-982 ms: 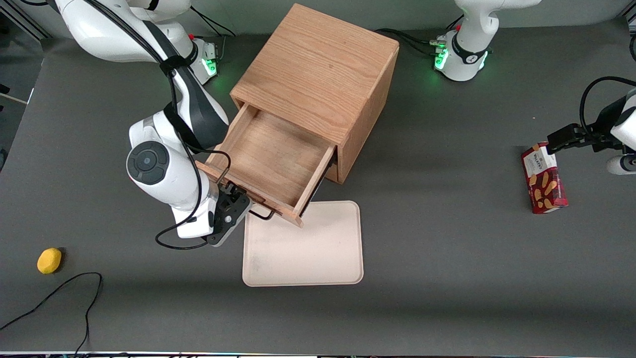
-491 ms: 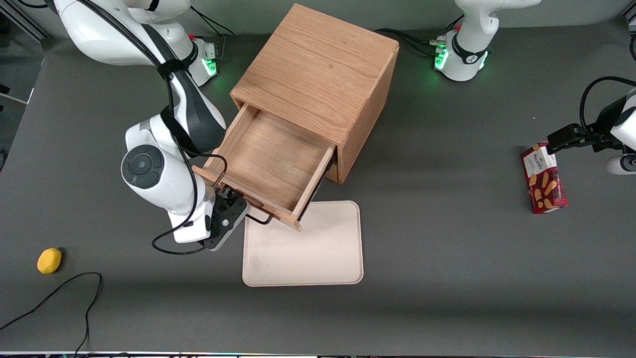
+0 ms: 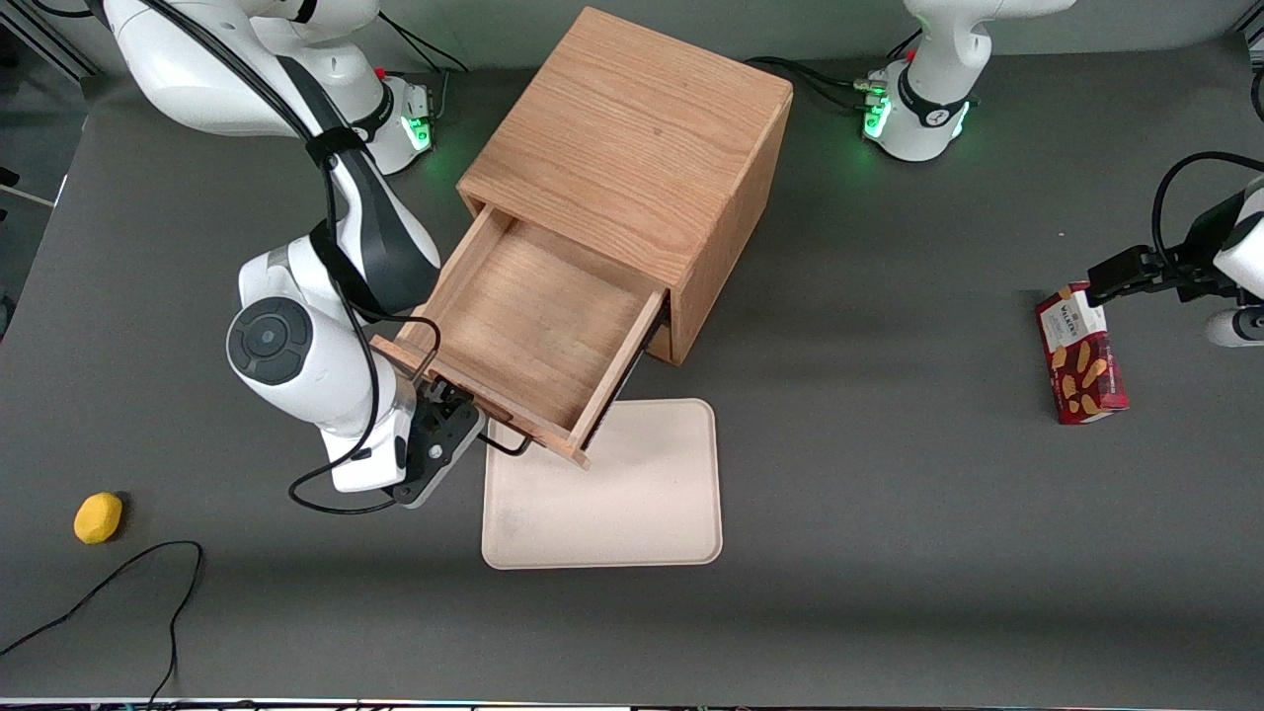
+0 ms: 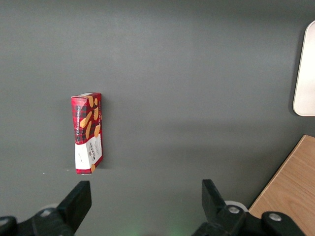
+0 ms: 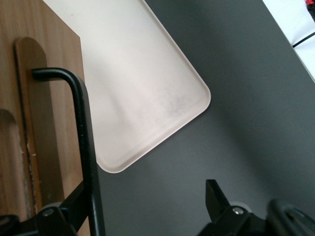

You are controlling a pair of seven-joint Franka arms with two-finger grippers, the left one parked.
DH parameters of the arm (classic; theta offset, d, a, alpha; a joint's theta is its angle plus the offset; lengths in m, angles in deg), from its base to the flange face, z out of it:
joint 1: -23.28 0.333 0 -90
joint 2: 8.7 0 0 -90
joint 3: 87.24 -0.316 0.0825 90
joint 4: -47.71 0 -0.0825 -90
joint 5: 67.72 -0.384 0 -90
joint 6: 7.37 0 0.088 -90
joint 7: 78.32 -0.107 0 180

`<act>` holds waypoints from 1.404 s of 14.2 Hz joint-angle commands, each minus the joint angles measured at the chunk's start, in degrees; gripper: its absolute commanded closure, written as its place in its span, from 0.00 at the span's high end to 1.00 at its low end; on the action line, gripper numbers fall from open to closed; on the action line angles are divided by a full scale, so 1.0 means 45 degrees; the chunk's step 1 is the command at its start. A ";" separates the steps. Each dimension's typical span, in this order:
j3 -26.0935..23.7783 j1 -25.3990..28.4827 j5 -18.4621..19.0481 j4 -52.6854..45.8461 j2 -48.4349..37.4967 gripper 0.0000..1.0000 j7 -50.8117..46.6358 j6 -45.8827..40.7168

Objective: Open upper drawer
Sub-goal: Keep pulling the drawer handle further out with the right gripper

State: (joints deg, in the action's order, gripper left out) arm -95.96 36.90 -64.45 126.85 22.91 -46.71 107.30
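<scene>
Upper drawer (image 3: 528,326) stands drawn well out of the oak cabinet (image 3: 632,148), its bare wooden floor open to the front view, nothing inside. Its front panel overhangs the edge of the cream tray (image 3: 612,504) nearest the cabinet; whether wood touches tray cannot be told. Cabinet sits toward the table edge farthest from the front camera, roughly mid-length; the drawer points toward the working arm's end and the camera. Gripper (image 3: 456,415) sits at the drawer front, at the black wire handle (image 5: 86,147). In the right wrist view the jaws stand spread: the bar runs beside one finger (image 5: 64,216), and the other finger (image 5: 219,204) is well apart from it, so this is a hook on the bar rather than a pinch. Lower drawer is hidden under the upper one. Judgement: the opening is mostly or wholly done; what remains is at most a little more travel, then freeing the handle and backing off without nudging the tray.
</scene>
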 commanded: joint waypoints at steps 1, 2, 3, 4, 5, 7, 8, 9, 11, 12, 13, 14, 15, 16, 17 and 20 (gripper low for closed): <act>0.0043 -0.0098 -0.0043 -0.0495 0.0378 1.00 0.0339 -0.0110; 0.0043 -0.0118 -0.0043 -0.0515 0.0397 1.00 0.0339 -0.0110; 0.0043 -0.0157 -0.0043 -0.0631 0.0455 1.00 0.0378 -0.0110; 0.0043 -0.0196 -0.0024 -0.0787 0.0591 1.00 0.0437 -0.0129; 0.0062 -0.0235 -0.0023 -0.0924 0.0651 1.00 0.0495 -0.0149; 0.0101 -0.0255 -0.0023 -0.0983 0.0729 1.00 0.0496 -0.0149; 0.0120 -0.0255 -0.0023 -0.0984 0.0749 1.00 0.0496 -0.0130; 0.0121 -0.0255 -0.0023 -0.1003 0.0749 1.00 0.0496 -0.0130; 0.0121 -0.0275 -0.0023 -0.1159 0.0827 1.00 0.0515 -0.0130; 0.0140 -0.0294 -0.0023 -0.1179 0.0846 1.00 0.0515 -0.0130; 0.0121 -0.0333 -0.0023 -0.1218 0.0885 1.00 0.0515 -0.0130; 0.0121 -0.0333 -0.0023 -0.1218 0.0886 1.00 0.0496 -0.0149; 0.0121 -0.0333 -0.0023 -0.1218 0.0866 1.00 0.0476 -0.0168; 0.0121 -0.0333 -0.0023 -0.1218 0.0808 1.00 0.0476 -0.0246; 0.0121 -0.0333 -0.0043 -0.1218 0.0730 1.00 0.0457 -0.0343; 0.0121 -0.0333 -0.0101 -0.1471 0.0574 1.00 0.0320 -0.1143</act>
State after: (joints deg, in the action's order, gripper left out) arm -95.90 35.84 -64.72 123.48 24.78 -46.03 104.80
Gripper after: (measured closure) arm 0.000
